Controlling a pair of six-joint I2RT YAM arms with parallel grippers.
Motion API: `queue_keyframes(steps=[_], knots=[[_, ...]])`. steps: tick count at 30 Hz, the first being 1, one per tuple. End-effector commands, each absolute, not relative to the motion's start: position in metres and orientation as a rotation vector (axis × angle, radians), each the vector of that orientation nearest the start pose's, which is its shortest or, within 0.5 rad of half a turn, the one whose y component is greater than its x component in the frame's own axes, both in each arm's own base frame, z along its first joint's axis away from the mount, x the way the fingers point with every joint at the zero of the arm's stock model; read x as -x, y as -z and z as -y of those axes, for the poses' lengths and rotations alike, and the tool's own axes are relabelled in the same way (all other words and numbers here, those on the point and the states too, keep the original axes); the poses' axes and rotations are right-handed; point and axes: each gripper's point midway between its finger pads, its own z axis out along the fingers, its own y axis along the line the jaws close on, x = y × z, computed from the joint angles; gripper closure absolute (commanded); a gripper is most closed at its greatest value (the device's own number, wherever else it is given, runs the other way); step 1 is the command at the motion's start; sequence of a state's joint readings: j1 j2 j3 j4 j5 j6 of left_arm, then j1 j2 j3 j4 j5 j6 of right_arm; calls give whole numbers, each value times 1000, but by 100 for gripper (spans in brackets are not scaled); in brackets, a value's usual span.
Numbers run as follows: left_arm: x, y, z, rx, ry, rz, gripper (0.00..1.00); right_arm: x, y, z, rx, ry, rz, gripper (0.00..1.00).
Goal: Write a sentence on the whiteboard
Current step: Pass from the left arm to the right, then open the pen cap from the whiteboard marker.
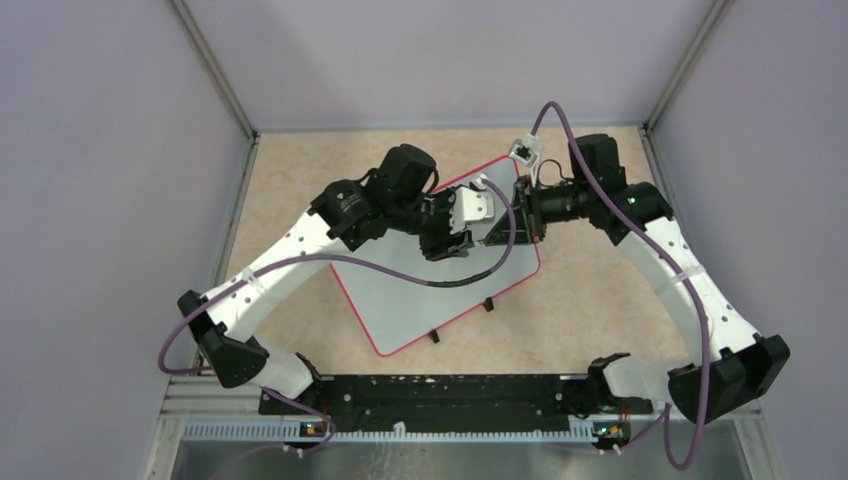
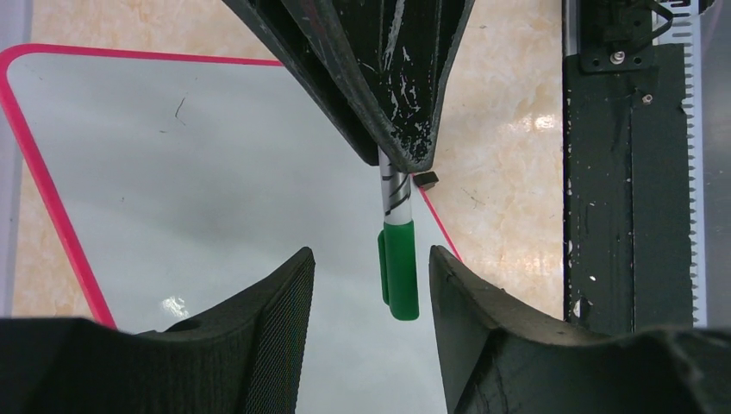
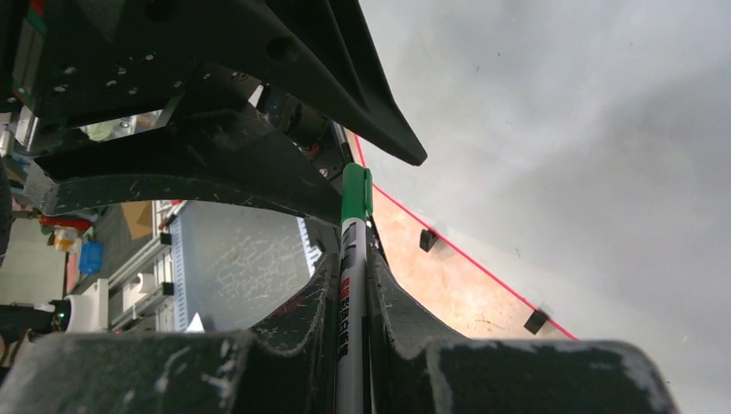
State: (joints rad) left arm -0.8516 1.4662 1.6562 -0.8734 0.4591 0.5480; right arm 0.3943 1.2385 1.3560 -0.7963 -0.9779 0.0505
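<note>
Holding capped green marker (image 3: 351,328) above whiteboard (image 2: 172,172), toward counter's (image 1: 600,300) far edge.
Likely light, stiff, slick; right gripper (image 3: 352,267) clamped on barrel, left gripper (image 2: 369,259) apart around cap (image 2: 401,276), best pulled there.

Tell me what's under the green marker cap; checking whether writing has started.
Blank whiteboard near its red rim; no lettering shows. The arms cover part of the board from above, so that part is unknown.
</note>
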Motion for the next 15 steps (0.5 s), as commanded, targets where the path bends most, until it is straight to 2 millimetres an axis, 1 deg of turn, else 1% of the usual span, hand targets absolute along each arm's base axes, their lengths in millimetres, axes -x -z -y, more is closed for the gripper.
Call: queue_keyframes(steps=[1,3,4,5,7,8,15], knots=[[-206,-305,339,-1629,749,-1515,43,-194,-335,-243,928,-1362,-1913,100],[-206,-302,340,-1632,750,-1521,43,-193,-336,-243,932,-1366,-1906,100],[-207,-301,340,-1632,743,-1523,46,-193,-336,-243,933,-1366,-1905,100],[-209,-300,339,-1633,734,-1527,50,-193,-336,-243,936,-1362,-1905,100],[-210,-298,337,-1629,719,-1534,64,-193,-335,-241,940,-1344,-1906,100],[-209,-297,336,-1630,721,-1535,68,-194,-336,-240,935,-1338,-1908,100],[-207,-290,327,-1635,699,-1560,96,-205,-345,-229,887,-1296,-1886,100]])
